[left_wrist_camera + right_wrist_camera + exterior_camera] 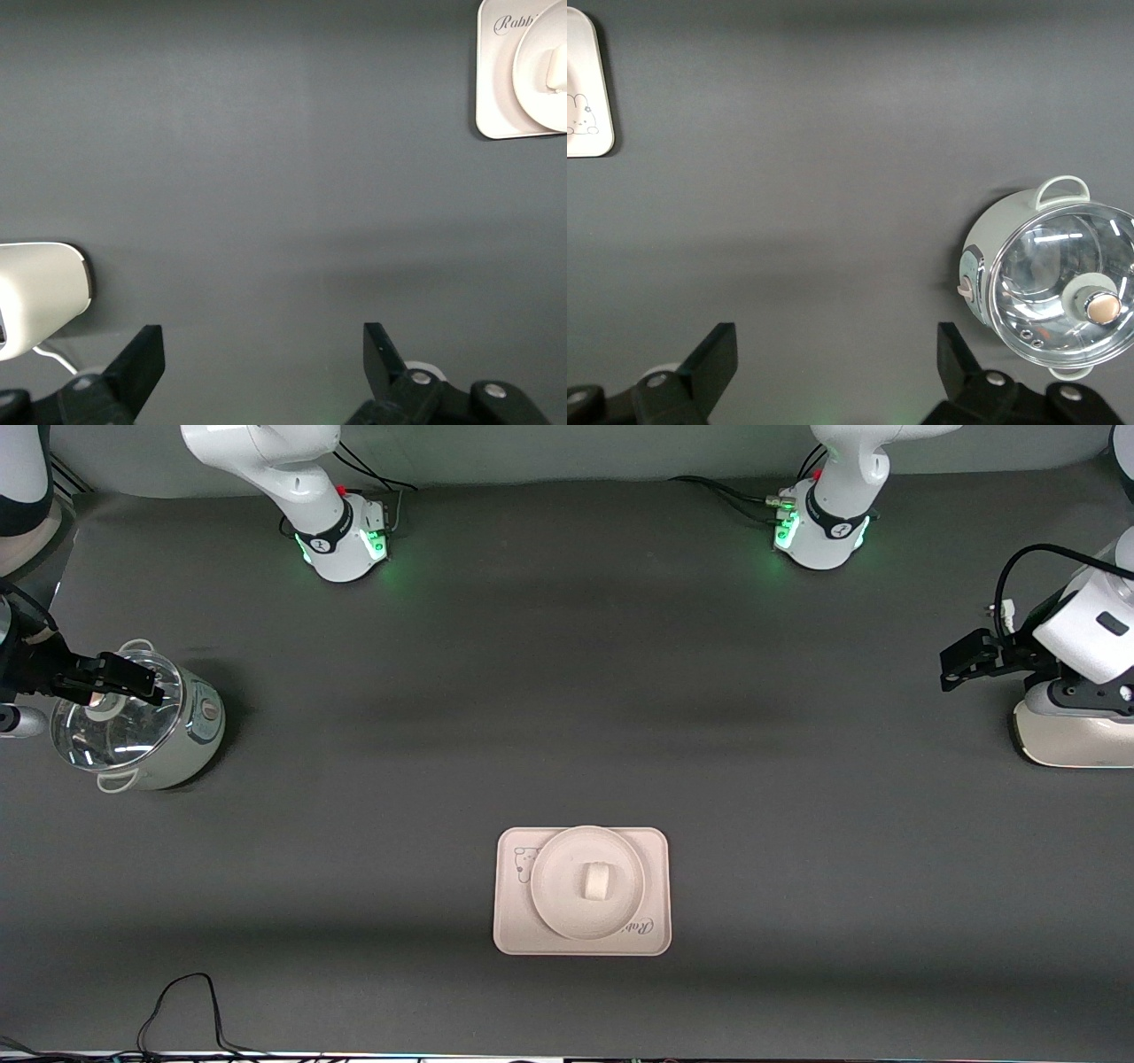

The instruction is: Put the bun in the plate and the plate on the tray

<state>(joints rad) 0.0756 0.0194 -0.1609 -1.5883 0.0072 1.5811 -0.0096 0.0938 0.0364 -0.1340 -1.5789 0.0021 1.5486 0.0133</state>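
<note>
Nearest the front camera, a black cable (182,1010) is seen looping on the dark table (567,691). Just farther from the camera, midway between the two ends of the table, lies the tray (514,934), with the plate (554,908) set on it and the bun (594,882) resting in the middle of the plate. Judged from this layout, both steps of the task appear to be done.

Toward the right arm's end of the table stands a pale pot (190,731) with a glass lid (1063,283). The right gripper (120,677) is held high over bare table beside the pot, its jaws spread wide and holding nothing, as the right wrist view confirms.

The bun is judged to be soft and light, so it would be best pinched gently across its sides. The plate looks stiff, smooth and possibly slippery; its raised rim is the likely place for a hold. The tray is flat and low, and only its edge offers a hold.

Toward the left arm's end, the left gripper (966,657) is held released and empty beside a white appliance (1072,735), whose nature cannot be made out. Both arms wait well apart from the tray.
</note>
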